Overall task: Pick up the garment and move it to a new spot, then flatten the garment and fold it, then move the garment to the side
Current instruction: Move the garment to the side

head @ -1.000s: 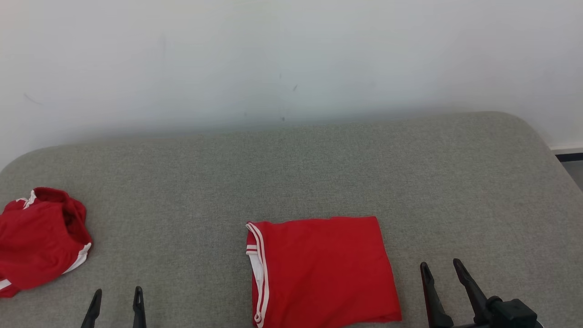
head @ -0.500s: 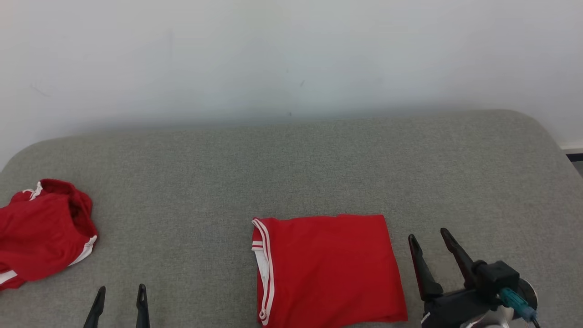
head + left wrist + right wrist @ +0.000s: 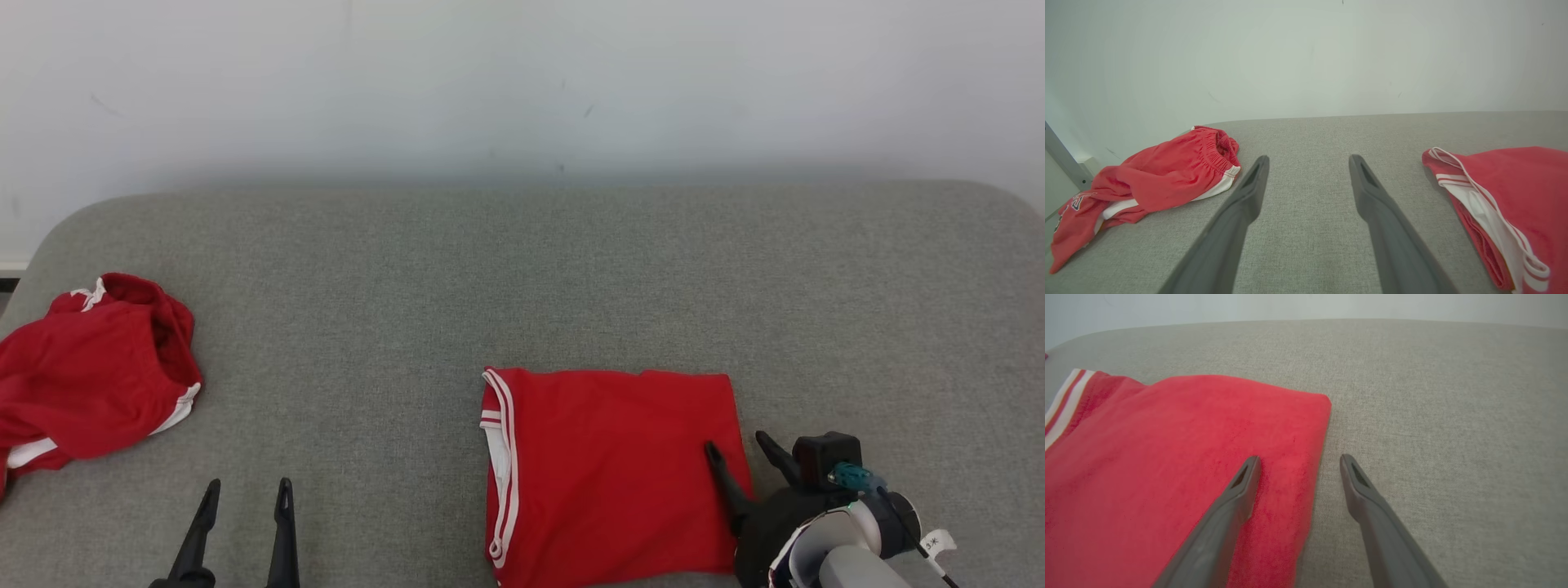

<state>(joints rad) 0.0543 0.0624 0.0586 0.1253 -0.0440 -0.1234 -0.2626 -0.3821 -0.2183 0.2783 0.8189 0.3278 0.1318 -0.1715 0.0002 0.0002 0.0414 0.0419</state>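
Left gripper (image 3: 249, 486) stood wide open and empty over the bare grey cushion (image 3: 522, 269), between crumpled red shorts (image 3: 90, 376) and the folded red garment (image 3: 604, 474), which lay flat at centre-front. Right gripper (image 3: 735, 442), also spread wide, straddled that garment's right edge, one finger above cloth and one above cushion. Judgement: to shift it sideways well, the jaws should take every layer at that edge and drag low, so the fold holds.
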